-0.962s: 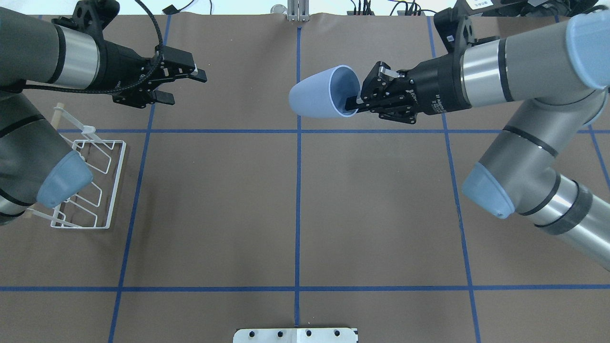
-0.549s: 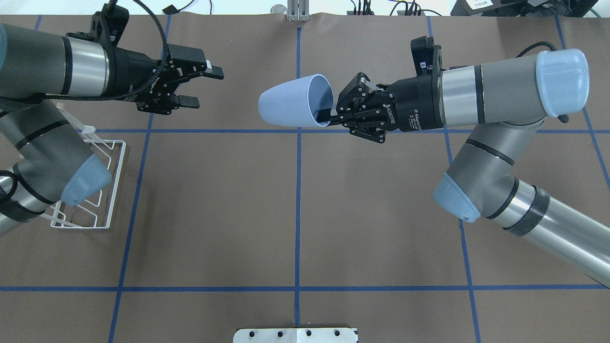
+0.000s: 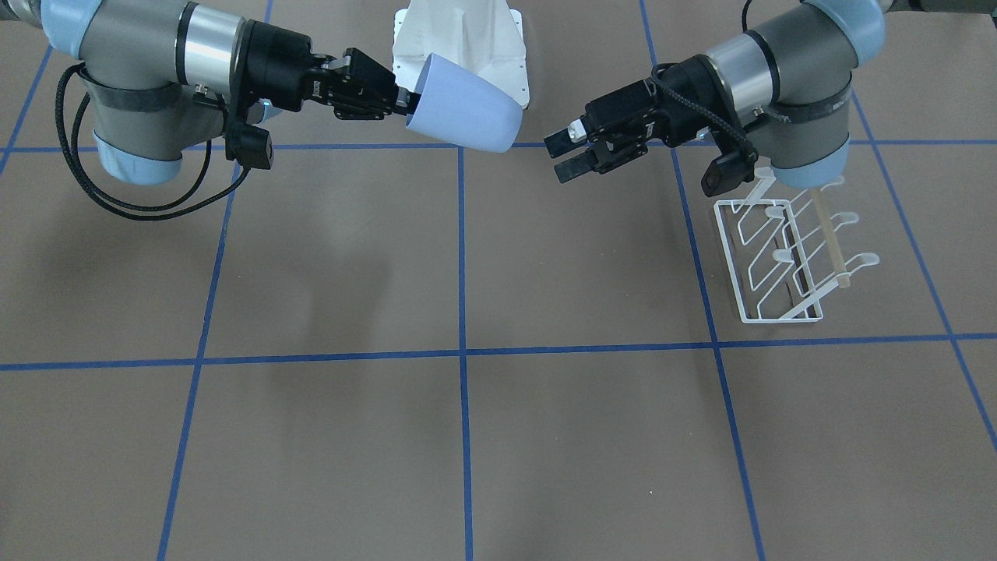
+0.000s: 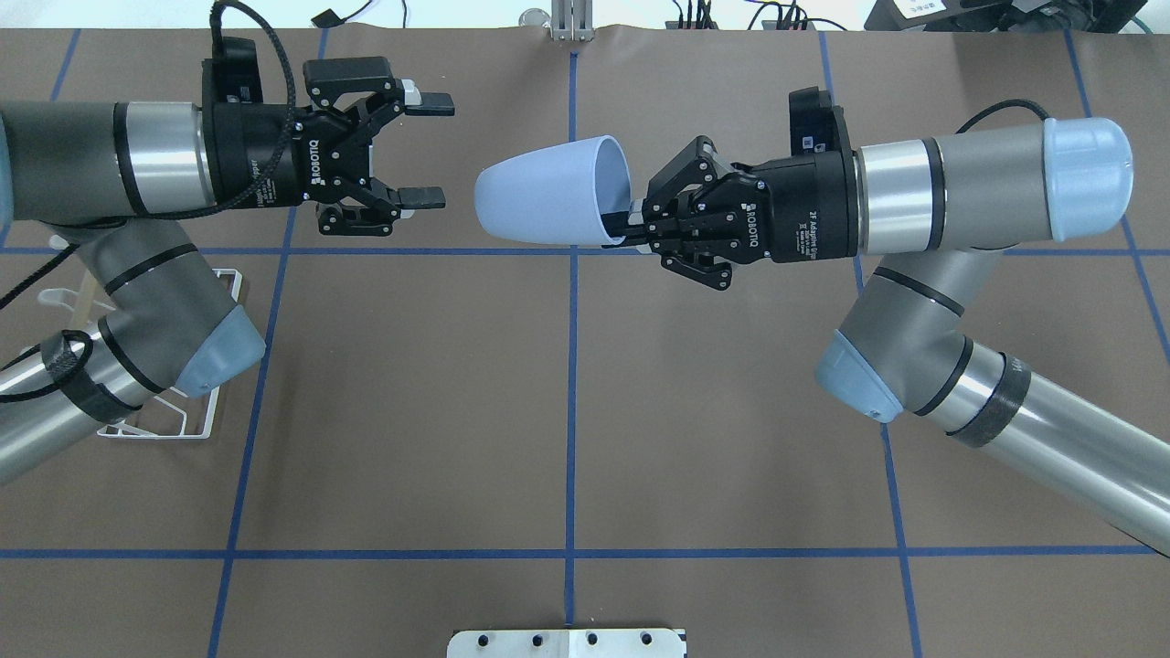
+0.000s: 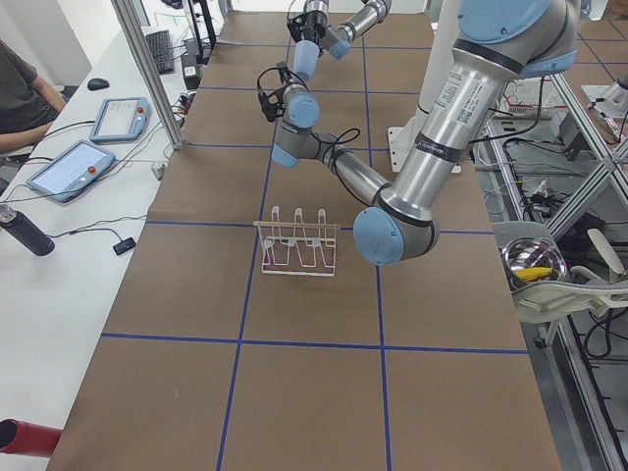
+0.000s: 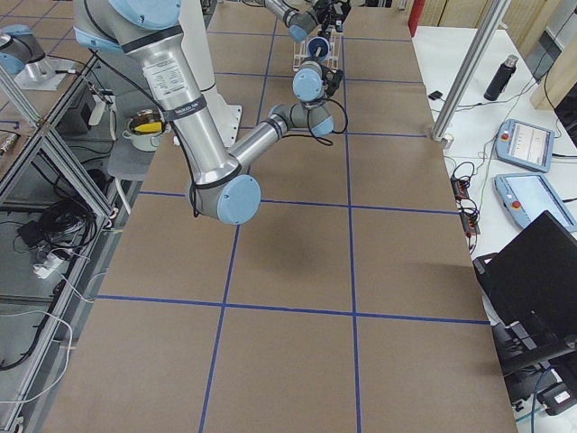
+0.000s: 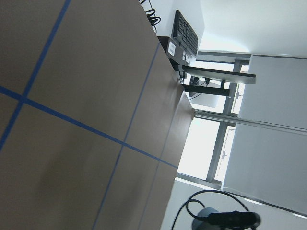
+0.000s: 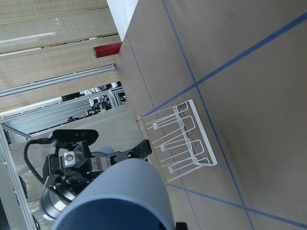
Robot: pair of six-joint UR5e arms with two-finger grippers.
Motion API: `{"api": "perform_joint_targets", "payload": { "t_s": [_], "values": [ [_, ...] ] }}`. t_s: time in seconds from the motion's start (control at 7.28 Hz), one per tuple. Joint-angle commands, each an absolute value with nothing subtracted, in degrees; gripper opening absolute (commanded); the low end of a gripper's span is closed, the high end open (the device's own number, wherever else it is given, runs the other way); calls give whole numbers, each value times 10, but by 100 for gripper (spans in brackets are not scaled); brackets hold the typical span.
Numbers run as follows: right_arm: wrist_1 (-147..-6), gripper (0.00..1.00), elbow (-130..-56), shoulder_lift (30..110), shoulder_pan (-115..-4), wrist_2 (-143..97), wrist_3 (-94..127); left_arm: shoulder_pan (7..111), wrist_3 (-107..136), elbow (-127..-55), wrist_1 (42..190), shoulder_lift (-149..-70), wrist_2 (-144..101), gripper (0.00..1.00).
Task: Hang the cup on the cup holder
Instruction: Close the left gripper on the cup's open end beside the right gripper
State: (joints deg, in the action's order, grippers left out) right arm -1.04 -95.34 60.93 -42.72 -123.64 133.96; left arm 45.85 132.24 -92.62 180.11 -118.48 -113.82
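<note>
Step in hand, as I judge it: passing the cup (image 4: 544, 203) from my right pincer (image 4: 622, 224) to my left pincer (image 4: 431, 148), since the rack (image 3: 779, 261) is standing on my left side of the table (image 4: 411, 411), well apart from the cup.

State of pincers: I am gripping the cup at its rim with the right pincer closed on the wall, one finger inside and one outside. I am holding the cup in the air on its side, with the base pointing at the left pincer. The left pincer is standing wide open and holding nothing, its fingertips near the base of the cup but apart from it.

To do this step well, I am advising the following:
- Centre the open left fingers on the cup's body, not on the narrow base, where the taper could let it slip out.
- Close the left pincer firmly before releasing the right one.
- Draw the right finger straight out of the mouth, so as not to drag the cup.
- Leave the mouth free, as a prong must enter it.

Containers: the part of the cup's inside that is showing in the overhead view is holding nothing. The rack's prongs that are showing are carrying no cup, and the wooden rod (image 3: 829, 238) is lying across them.
</note>
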Motion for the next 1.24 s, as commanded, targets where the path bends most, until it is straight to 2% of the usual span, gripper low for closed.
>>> {"api": "perform_joint_targets", "payload": {
  "t_s": [0.0,0.69,1.1],
  "values": [
    [32,0,-953,608,-426,-1231,1383,439,1375,-921,1863,-1187,-1094,98],
    [96,0,-952,608,-401,-1171,1441,363,1413,-922,1997,-1188,-1033,98],
    [128,0,-950,609,-367,-1172,1441,361,1413,-924,2001,-1198,-1014,98]
  ]
}}
